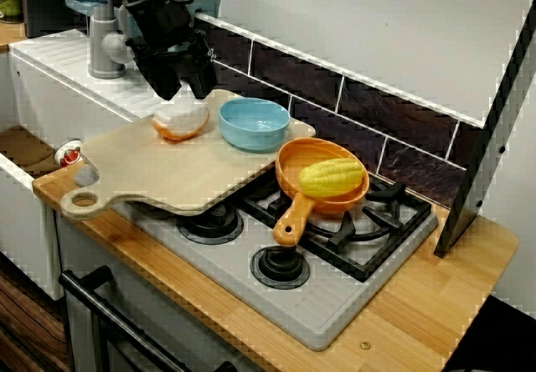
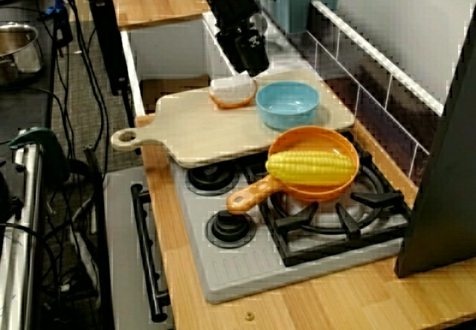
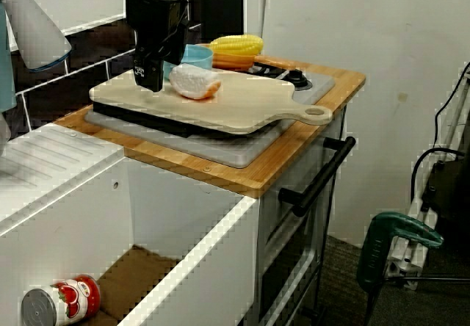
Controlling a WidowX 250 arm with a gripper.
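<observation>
Broadly, a light wooden desk (image 1: 435, 297) carries a grey 4-burner stove top (image 1: 335, 305), seen in the view from the front. A pale wooden cutting board with a holed handle (image 1: 167, 171) lies across the stove's left burners. The black robot tool (image 1: 186, 94) hangs over the board's far left corner, its 2 fingers apart, just above and behind a white lump with an orange underside (image 1: 180, 121). In the view from the sink side the fingers reach down close to the board beside that lump. An orange plastic pan (image 1: 293, 171) sits on the right rear burner and holds 1 yellow corn cob (image 1: 332, 177). A light blue bowl (image 1: 254, 123) stands on the board between lump and pan. A red tomato can (image 3: 62, 304) lies in the sink.
</observation>
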